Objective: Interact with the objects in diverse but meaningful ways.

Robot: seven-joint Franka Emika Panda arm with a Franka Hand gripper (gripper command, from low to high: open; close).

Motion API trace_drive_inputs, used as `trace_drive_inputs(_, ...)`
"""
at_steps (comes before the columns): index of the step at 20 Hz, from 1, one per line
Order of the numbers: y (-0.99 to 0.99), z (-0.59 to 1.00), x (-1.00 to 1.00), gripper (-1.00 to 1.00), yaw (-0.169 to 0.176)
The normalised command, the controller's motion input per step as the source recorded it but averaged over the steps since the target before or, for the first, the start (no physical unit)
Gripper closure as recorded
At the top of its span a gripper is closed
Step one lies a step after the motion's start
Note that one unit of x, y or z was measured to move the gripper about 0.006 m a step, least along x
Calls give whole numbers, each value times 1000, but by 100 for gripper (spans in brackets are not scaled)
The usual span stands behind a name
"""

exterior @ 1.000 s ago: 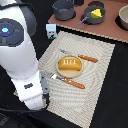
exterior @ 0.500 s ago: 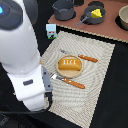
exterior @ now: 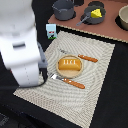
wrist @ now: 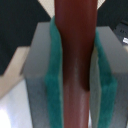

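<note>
Holding the sausage (wrist: 75, 65) firmly between the green pads (wrist: 54, 75), your gripper (wrist: 76, 75) has risen almost straight up; a placement can follow.

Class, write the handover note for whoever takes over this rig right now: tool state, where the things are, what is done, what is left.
Tool: shut on the sausage, per the wrist view.
Bread loaf on a plate on the placemat, between knife and fork.
Cheese wedge in the frying pan.
Milk carton stands off the mat's corner.
Done: sausage picked up.
Left: probably set it down somewhere.
</note>
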Motion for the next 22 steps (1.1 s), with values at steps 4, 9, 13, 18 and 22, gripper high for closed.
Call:
trace_drive_inputs(4, 541, -2, -984, 100, 0)
trace_drive_inputs(9, 470, -231, -762, 100, 0)
trace_drive_inputs(13, 403, -369, -626, 100, 0)
trace_drive_inputs(18, 397, -431, -547, 100, 0)
trace_drive_inputs(22, 396, -494, -451, 100, 0)
